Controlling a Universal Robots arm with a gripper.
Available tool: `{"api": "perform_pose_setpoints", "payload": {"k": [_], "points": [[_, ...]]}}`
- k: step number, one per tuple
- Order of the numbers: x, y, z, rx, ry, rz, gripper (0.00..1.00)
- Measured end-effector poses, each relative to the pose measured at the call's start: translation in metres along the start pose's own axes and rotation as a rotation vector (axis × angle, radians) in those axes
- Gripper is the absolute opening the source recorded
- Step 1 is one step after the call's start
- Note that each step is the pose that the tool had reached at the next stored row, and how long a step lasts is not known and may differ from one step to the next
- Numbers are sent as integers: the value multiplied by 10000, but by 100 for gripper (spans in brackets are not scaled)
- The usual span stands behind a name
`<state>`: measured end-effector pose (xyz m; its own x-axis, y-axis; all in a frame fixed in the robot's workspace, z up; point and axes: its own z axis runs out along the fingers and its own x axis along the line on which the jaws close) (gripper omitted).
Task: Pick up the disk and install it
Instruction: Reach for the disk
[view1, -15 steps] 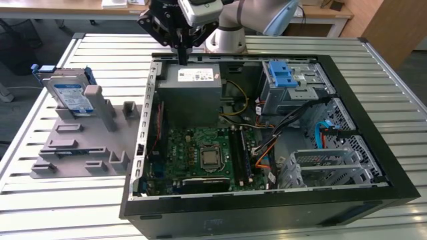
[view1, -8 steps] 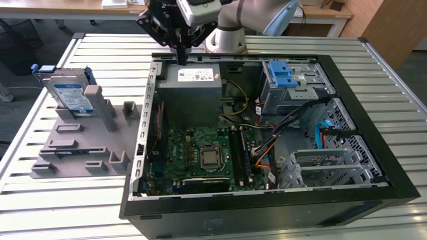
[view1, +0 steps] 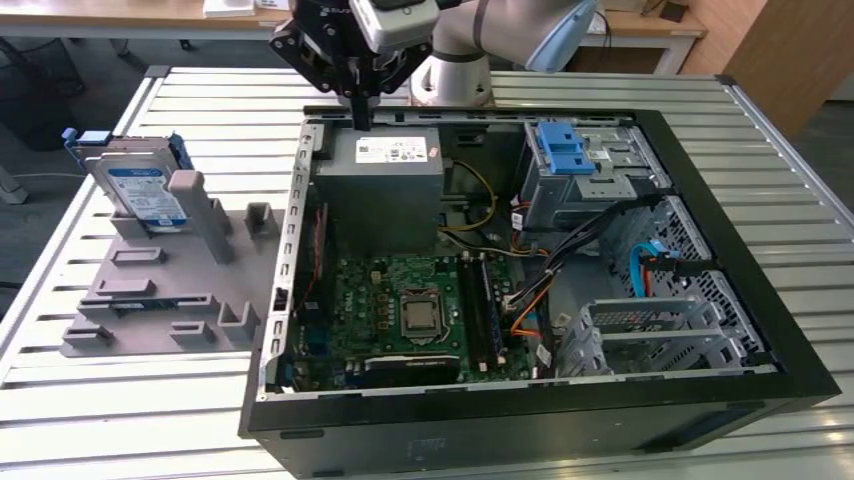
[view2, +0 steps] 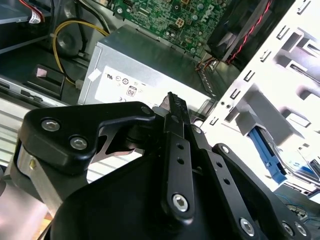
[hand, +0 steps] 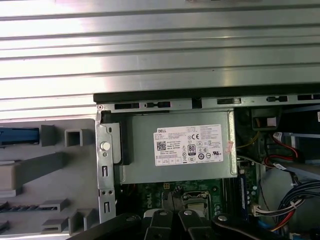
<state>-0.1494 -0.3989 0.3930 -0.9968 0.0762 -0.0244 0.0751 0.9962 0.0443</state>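
On the exterior view's left, disk (view1: 144, 192); hand (view1: 362, 122) well apart.

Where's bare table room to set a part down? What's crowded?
Free, in the exterior view: table slats between the grey fixture and the near edge, beside the case; slats between the disk and the far edge. Crowded: inside the case, around the cables and drive cage.
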Motion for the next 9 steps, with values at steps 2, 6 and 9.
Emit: {"api": "perform_pose_setpoints", "payload": {"k": [2, 6, 9], "points": [[6, 0, 0, 0, 0, 0, 11], [17, -1, 0, 0, 0, 0, 11], [26, -2, 0, -1, 0, 0, 11]]}}
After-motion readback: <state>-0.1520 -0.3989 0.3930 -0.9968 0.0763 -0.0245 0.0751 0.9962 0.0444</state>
